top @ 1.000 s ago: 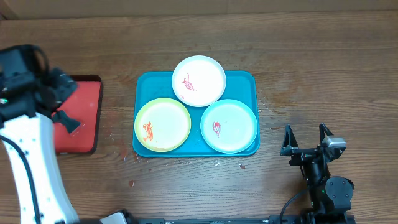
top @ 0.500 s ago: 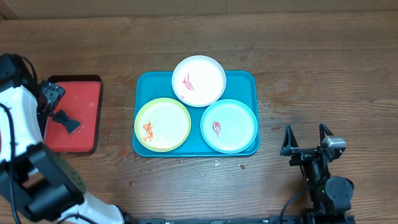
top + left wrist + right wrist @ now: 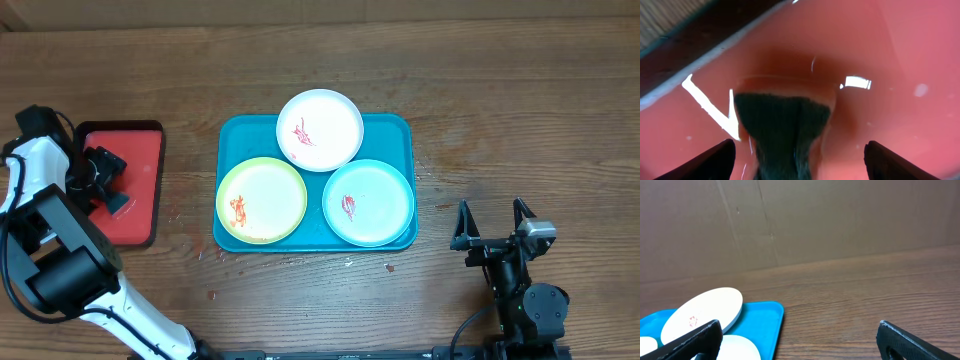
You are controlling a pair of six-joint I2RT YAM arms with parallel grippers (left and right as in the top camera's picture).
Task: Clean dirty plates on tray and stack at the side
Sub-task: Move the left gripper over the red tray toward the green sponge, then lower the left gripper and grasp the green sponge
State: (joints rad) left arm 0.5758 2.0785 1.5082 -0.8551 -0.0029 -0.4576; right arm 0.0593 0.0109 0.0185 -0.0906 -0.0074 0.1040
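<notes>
Three plates sat dirty on the turquoise tray in the middle of the table: the white plate at the far edge, the yellow-green plate near left and the teal plate near right, each with a red-orange smear. None had been wiped or stacked at the side. The left gripper hung low over the red tray, its jaws spread wide on either side of a dark pad, probably a sponge, though the close view was too blurred to be sure. The right gripper rested near the table's front edge, well apart from the tray, released and holding nothing. The main risk was a poor pick. The pad sat left of centre between the fingers, so closing could have caught only one corner, or pushed it across the glossy red surface. A loosely held pad could later have slipped against a plate, and the light plates, touching one another, might have slid under wiping pressure with nothing to steady them. Only the left wrist view showed the pad's offset between the fingers; the overhead view hid that under the arm, yet it alone showed all three smears. The right wrist view caught just the tray's corner, the white plate and parts of the other two.
</notes>
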